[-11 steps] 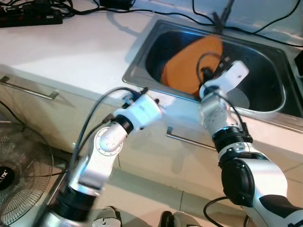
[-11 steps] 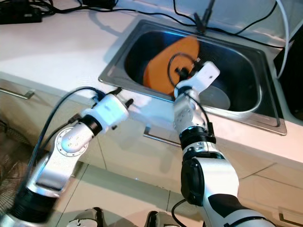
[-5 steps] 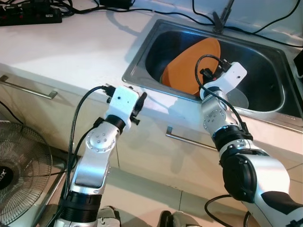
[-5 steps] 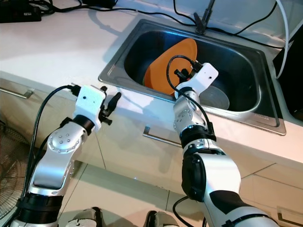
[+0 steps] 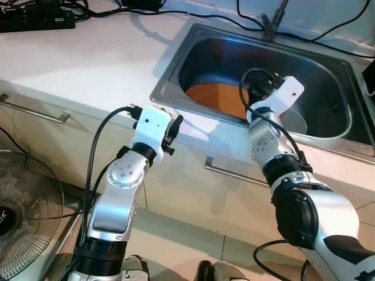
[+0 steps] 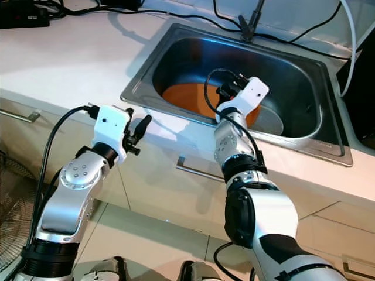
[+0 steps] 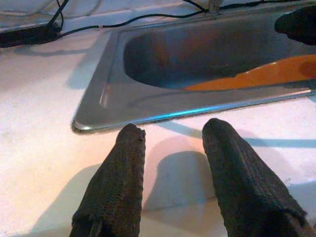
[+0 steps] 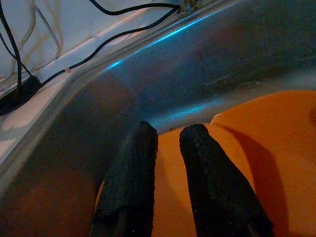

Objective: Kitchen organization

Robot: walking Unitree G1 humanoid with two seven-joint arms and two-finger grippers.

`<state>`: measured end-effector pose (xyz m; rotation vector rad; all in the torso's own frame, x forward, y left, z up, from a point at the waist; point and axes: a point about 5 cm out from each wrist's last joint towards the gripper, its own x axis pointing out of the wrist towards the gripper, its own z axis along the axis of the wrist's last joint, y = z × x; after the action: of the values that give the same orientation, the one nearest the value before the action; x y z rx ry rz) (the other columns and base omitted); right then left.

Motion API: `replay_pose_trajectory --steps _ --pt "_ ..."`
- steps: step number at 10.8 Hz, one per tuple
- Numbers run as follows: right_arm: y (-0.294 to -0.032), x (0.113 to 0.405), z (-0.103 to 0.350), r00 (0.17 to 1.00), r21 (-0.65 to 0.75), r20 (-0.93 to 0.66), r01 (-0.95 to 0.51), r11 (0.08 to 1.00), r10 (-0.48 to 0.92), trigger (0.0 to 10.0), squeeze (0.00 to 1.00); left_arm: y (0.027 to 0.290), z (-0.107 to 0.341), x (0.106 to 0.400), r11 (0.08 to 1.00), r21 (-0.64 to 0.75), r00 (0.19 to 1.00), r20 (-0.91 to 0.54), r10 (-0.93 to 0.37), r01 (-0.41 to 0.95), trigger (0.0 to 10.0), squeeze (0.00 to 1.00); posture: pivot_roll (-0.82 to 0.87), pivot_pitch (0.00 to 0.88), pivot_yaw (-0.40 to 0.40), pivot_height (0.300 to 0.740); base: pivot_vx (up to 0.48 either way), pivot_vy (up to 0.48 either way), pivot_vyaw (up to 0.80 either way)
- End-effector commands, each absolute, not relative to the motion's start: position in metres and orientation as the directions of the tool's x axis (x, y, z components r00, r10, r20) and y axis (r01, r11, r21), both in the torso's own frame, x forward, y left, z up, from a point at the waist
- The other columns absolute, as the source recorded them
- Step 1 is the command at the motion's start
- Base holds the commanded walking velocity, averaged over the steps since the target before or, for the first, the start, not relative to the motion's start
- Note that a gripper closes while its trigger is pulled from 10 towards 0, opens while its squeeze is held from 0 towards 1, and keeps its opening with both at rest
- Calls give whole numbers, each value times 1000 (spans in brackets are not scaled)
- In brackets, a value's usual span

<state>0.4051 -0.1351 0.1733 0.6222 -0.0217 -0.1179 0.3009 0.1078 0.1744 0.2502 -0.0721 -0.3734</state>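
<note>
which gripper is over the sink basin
The right gripper: it reaches into the sink above the orange plate. The left gripper is over the countertop.

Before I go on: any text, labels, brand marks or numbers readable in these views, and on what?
Nothing can be read with confidence.
Fan hub: white lettering at the frame's edge, cut off and too small to read.
Sink, orange plate, white countertop, power strip: no visible lettering.
Left gripper and right gripper: no marks legible on their housings.
</note>
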Motion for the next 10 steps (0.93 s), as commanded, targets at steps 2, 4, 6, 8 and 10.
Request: replay_pose_trajectory --steps 2,4,6,8,10 --pt "-139 404 168 990 597 -34 130 792 -137 10000 0 108 178 302 886 294 924 20 -381 359 10000 0 108 130 -86 740 0 0 0" --pt "-134 402 163 990 615 -44 135 777 -137 10000 0 110 181 301 874 323 922 12 -387 363 10000 0 130 113 -51 740 0 0 0" --pt "-127 399 155 990 629 -59 135 766 -127 10000 0 115 184 303 874 336 926 12 -377 351 10000 0 147 93 -22 740 0 0 0" --pt "-118 394 147 992 634 -65 122 764 -105 10000 0 120 189 308 874 353 931 27 -365 333 10000 0 152 77 0 740 0 0 0" --pt "-108 392 150 997 565 -6 65 822 -75 10000 0 124 195 313 884 369 942 61 -330 286 10000 0 144 64 6 740 0 0 0"
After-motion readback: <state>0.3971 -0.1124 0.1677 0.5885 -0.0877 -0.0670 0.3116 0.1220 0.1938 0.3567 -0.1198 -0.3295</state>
